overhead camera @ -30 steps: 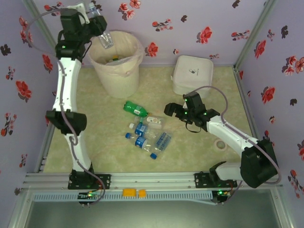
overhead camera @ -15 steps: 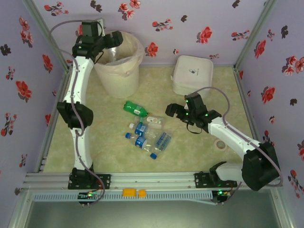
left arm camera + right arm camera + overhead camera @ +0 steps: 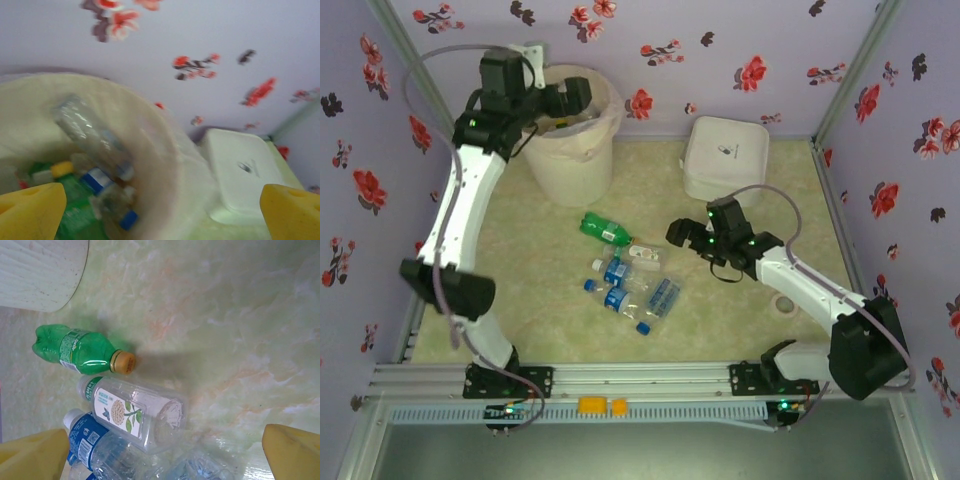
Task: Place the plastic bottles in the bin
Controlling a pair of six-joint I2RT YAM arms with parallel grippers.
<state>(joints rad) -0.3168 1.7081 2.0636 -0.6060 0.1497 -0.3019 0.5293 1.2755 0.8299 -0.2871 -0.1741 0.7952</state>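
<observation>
1. Across the table (image 3: 750,330): pale green marbled top, lilac walls (image 3: 720,40) with red flower print, metal rail (image 3: 640,378) along the near edge.
2. Back right: white lidded box (image 3: 725,160), well apart from the bin (image 3: 570,165) at back left. The bin is a cream bucket with a pale liner.
3. Over the bin's rim: left gripper (image 3: 572,97), fingers spread wide with nothing between them. From above it blocks part of the bin's mouth.
4. Left wrist view is blurred. Inside the bin a leaning clear bottle (image 3: 92,135) rests against the liner, with more bottles (image 3: 100,182) under it, green and blue-labelled; count unclear.
5. Just right of the loose pile: right gripper (image 3: 678,236) hovers, fingers spread, empty.
6. Pile at mid-table:
   - green bottle (image 3: 80,350), orange cap, lying nearest the bin
   - leaf-label bottle (image 3: 132,412), clear with a white cap, just beside it
   - blue-label bottle (image 3: 92,445), touching that one and cut off by the frame edge
   - probably two crushed clear bottles (image 3: 660,297) beyond
</observation>
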